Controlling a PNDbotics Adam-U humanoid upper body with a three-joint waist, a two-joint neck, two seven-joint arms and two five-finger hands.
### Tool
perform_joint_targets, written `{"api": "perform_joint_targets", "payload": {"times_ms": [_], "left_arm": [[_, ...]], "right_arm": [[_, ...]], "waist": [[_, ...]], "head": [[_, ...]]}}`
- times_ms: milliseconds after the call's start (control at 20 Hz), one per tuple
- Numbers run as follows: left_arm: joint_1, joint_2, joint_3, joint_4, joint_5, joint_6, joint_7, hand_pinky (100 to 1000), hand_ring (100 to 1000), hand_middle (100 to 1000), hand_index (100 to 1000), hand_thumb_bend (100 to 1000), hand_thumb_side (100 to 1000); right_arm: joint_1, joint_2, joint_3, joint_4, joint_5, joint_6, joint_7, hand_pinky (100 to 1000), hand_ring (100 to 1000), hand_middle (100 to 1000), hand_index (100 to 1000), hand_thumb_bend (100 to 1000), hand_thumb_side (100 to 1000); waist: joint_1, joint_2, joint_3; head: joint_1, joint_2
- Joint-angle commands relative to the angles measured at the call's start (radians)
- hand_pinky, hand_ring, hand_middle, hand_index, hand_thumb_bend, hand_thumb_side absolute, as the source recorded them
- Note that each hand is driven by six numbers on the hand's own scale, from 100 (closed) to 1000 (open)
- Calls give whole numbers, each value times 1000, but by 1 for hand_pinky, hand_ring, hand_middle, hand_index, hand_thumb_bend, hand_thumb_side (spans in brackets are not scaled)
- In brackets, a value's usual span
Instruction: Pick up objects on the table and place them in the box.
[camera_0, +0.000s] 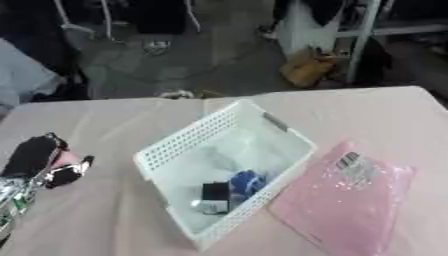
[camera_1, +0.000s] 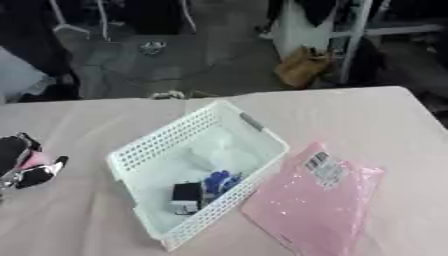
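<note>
A white perforated basket (camera_0: 175, 150) lies askew in the middle of the pale pink table. Inside it are a small black box (camera_0: 215, 191), a blue thing (camera_0: 247, 181) and some clear wrapping (camera_0: 229, 150). To its right a pink bubble bag (camera_0: 341, 200) with a barcode label lies flat on the table. My left hand (camera_0: 35, 157) hovers at the left edge, apart from the basket. Its black fingers are curled around a small pink thing (camera_0: 66, 159). No right hand shows in either view.
The table's far edge (camera_0: 219, 96) runs just behind the basket. Beyond it are a grey floor with cables, a tan bag (camera_0: 306, 70) and furniture legs. Bare cloth lies between my left hand and the basket.
</note>
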Motion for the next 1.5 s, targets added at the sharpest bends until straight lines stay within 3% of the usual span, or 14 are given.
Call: {"api": "perform_joint_targets", "payload": {"times_ms": [50,400,950,1150,1500], "left_arm": [[-30,77,0,-61,2,19,-34,100,100,100,125,518,496],[-108,135,-24,-234,47,77,-141,100,100,100,124,516,490],[-290,130,-47,-454,160,179,-281,100,100,100,122,515,478],[-399,79,-79,-491,177,180,-324,100,100,100,122,519,472],[-513,-17,-145,-501,181,171,-411,100,100,100,121,512,483]], "right_arm": [[-7,-33,-2,-20,-8,-13,-14,768,809,756,738,100,1000],[-10,-41,0,-20,-9,-13,-14,768,809,756,738,100,1000],[-14,-44,4,-20,-15,-10,-8,768,809,755,738,100,1000],[-16,-41,8,-20,-20,-8,-5,768,808,755,738,100,1000],[-17,-37,10,-20,-26,-7,-1,768,808,755,738,100,1000]], "waist": [[7,-12,2],[11,-18,3],[20,-28,0],[22,-36,-5],[21,-42,-11]], "head": [[-9,5],[-17,8],[-23,10],[-25,14],[-29,13]]}}
